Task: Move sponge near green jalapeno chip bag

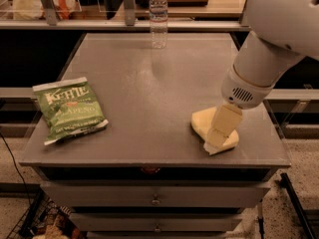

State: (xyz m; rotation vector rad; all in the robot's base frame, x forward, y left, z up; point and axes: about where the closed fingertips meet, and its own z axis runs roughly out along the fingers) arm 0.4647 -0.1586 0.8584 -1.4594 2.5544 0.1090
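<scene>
The sponge (203, 123) is a pale yellow foam block lying on the grey table top (149, 83) near its front right corner. My gripper (218, 136) reaches down from the white arm at the upper right, with its pale yellow fingers (224, 124) down on the sponge and covering its right part. The green jalapeno chip bag (70, 109) lies flat near the table's front left edge, far to the left of the sponge and apart from it.
A clear water bottle (158, 18) stands upright at the table's back edge. Drawers (154, 199) sit below the table top. A rail and counter run behind the table. The white arm (279, 39) fills the upper right.
</scene>
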